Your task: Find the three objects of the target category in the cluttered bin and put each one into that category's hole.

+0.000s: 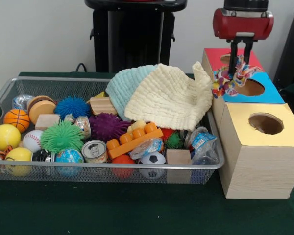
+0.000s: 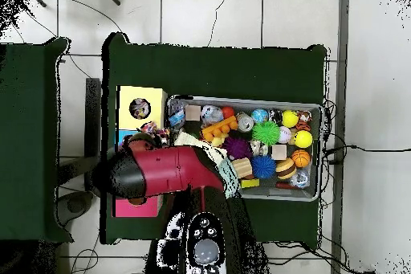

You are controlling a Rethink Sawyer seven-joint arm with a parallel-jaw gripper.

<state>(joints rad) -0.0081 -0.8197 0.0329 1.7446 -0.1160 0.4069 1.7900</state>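
We see the tool (image 1: pixel 239 62) pinching a knotted multicoloured rope toy (image 1: pixel 231 78) above the blue-topped box (image 1: pixel 272 93); beside it, waffle-textured cloths (image 1: pixel 169 95) drape the wire-mesh bin (image 1: pixel 137 169).

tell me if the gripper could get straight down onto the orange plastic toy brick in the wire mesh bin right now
Probably yes. The orange plastic brick lies uncovered on top of the clutter; the cloths sit behind it. But the gripper is shut on a multicoloured rope toy and would have to drop it first.
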